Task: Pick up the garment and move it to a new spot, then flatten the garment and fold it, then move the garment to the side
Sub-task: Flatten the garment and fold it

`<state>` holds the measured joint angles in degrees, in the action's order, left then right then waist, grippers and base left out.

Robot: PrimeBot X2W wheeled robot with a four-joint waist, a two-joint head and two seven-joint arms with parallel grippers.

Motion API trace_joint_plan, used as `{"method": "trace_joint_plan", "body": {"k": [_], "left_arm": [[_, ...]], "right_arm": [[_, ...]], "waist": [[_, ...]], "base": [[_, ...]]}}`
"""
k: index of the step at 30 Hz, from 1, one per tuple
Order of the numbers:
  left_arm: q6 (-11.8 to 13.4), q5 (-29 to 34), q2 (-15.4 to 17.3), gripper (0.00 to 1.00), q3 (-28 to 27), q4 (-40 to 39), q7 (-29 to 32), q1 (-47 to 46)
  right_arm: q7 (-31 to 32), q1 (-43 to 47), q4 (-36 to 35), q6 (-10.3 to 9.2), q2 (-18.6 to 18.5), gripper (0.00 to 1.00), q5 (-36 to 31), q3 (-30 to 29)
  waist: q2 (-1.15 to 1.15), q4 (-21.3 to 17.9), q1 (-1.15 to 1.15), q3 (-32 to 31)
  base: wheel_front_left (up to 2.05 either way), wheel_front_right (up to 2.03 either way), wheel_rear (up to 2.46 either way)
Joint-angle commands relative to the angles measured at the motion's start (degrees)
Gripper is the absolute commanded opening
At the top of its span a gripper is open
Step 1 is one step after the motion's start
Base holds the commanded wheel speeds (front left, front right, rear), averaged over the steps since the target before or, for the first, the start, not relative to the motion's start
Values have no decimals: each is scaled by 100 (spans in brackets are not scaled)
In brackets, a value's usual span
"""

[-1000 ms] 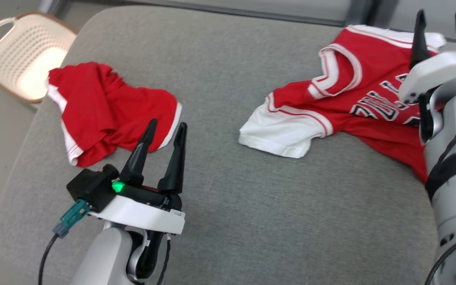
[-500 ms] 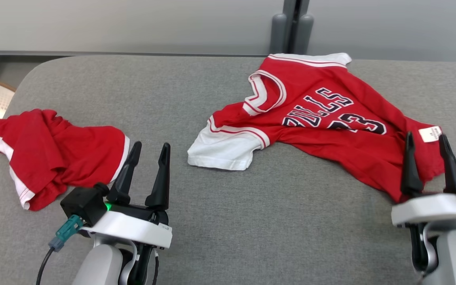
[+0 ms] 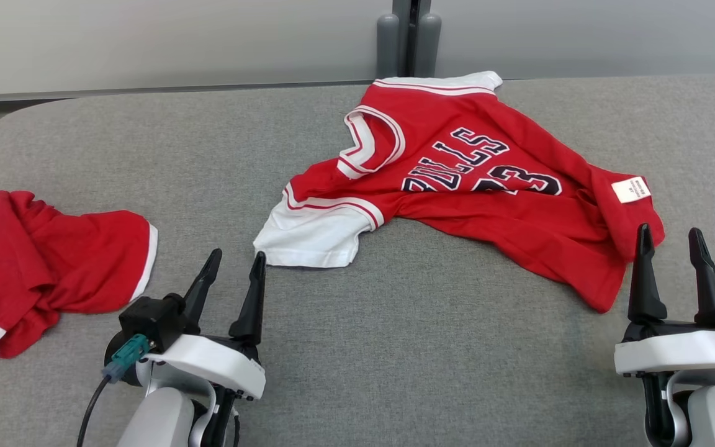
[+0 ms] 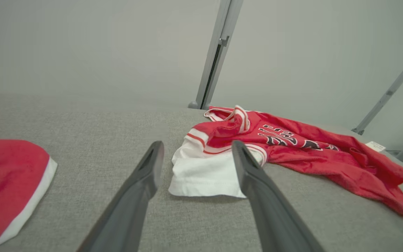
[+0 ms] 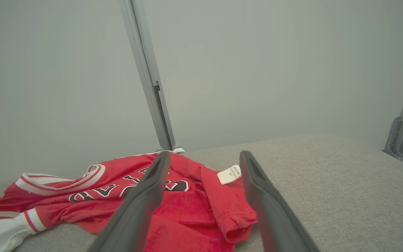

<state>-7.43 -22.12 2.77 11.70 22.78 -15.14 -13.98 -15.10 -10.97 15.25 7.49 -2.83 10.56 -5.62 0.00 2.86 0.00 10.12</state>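
While the red jersey [image 3: 488, 217] lies rumpled and unfolded toward the right of the grey padded surface [image 3: 395, 347], the left gripper [image 3: 238, 254] and right gripper [image 3: 670, 230] hover near its edges, jaws spread wide and empty; picking, flattening, folding and moving aside all appear yet to do.

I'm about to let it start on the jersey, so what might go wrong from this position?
1. The jersey lies crumpled, its hem folded over by the white label; the open right gripper may pinch several layers there.
2. The open left gripper sits between the white sleeve and a second red garment; it might snag the wrong one.
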Motion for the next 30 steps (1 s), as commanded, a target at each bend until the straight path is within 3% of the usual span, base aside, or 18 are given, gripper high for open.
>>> {"method": "trace_joint_plan", "body": {"k": [1,11,18,19,20,21,30], "left_arm": [[31,135,35,100,-24,368,-1,-232],[30,428,327,100,123,2164,64,-1236],[7,312,330,100,157,2737,13,-1535],[3,287,323,96,186,2804,6,-1552],[3,272,316,29,217,2857,6,-1576],[-2,249,308,0,254,2887,4,-1597],[-5,-238,309,0,196,1698,-9,-1284]], "right_arm": [[-9,-13,-44,0,-12,100,32,-2],[-9,-89,-122,0,-13,100,354,-75],[-9,-128,-177,0,-12,100,379,-60],[-10,-120,-170,0,-12,100,366,-72],[-10,-111,-159,0,-12,100,348,-83],[-10,-93,-138,0,-11,100,336,-91],[43,34,636,0,-12,100,318,46]], "waist": [[0,-120,0,108],[0,-480,0,402],[0,-625,0,475],[0,-638,0,483],[0,-647,0,490],[0,-649,0,493],[0,-428,0,374]], "base": [[0,0,0],[0,0,0],[0,0,0],[0,0,0],[0,0,0],[0,0,0],[0,0,0]]}}
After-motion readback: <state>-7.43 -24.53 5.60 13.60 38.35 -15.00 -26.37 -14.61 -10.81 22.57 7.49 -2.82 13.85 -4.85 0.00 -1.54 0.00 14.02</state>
